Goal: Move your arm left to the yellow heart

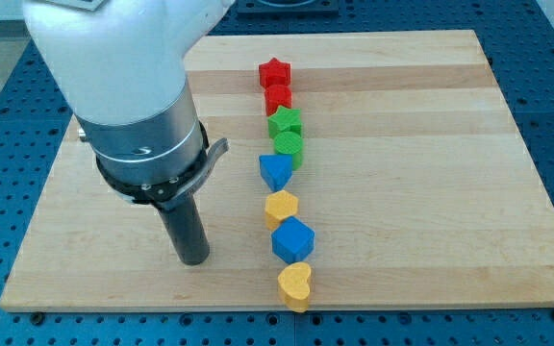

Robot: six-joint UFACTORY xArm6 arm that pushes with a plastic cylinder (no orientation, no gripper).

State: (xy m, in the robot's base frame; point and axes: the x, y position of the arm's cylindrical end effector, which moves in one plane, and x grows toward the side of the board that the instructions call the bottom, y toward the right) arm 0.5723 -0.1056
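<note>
The yellow heart [295,284] lies at the view's bottom, at the lower end of a column of blocks near the board's front edge. My tip [193,258] rests on the board to the left of the column, about level with the blue cube [292,239] and a little above and left of the yellow heart. It touches no block. The arm's white and grey body [133,86] fills the view's upper left.
The column runs from the view's top down: red star [274,71], red block [278,96], green star [285,122], green block [289,146], blue block [275,171], yellow hexagon [281,206], then the blue cube. The wooden board [431,192] lies on a blue perforated table.
</note>
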